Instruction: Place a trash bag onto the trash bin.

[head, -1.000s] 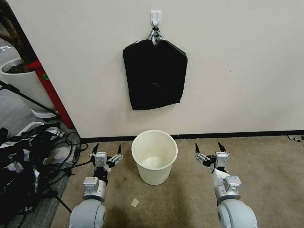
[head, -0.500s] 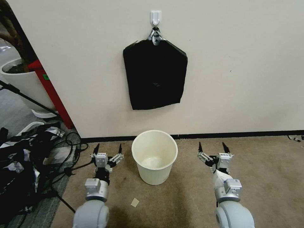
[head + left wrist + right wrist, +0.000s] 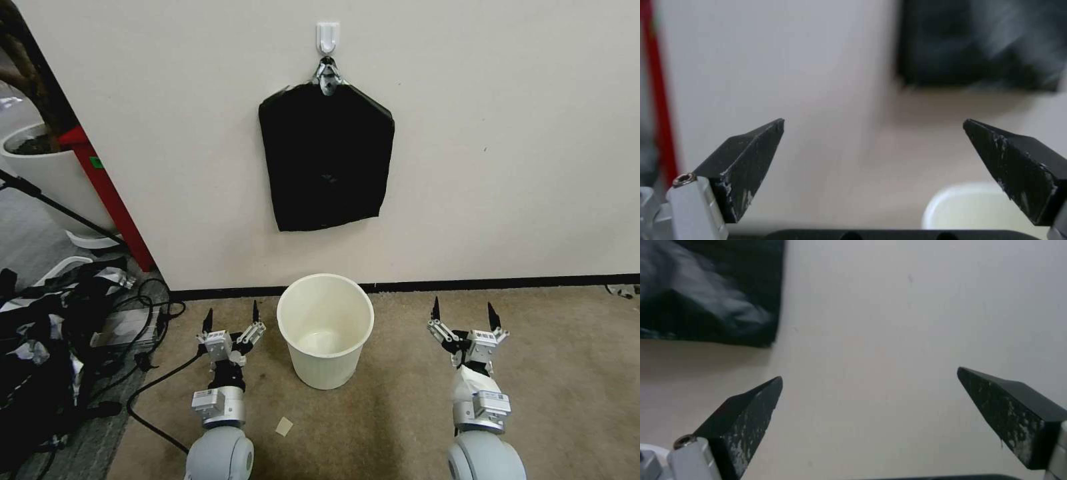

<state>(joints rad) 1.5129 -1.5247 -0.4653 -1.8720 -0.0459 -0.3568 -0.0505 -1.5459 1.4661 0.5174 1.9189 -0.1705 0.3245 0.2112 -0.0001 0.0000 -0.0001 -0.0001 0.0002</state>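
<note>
Head view: my left gripper (image 3: 231, 317) and right gripper (image 3: 463, 315), both spread wide and empty, flank the upright trash bin (image 3: 325, 330), mouth up. Left wrist view: bin rim (image 3: 982, 208) beside my parted fingers (image 3: 746, 163). Right wrist view: fingers (image 3: 742, 420) apart, empty.

Off-white wall (image 3: 507, 133), black baseboard (image 3: 500, 283), tan carpet (image 3: 567, 373)

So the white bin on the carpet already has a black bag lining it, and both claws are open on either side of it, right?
Not quite. The head view shows the bin bare inside, with no bag on it. The only black bags are the pack hanging from the wall hook above. The rest holds: the left gripper and right gripper flank the bin, jaws open.
</note>
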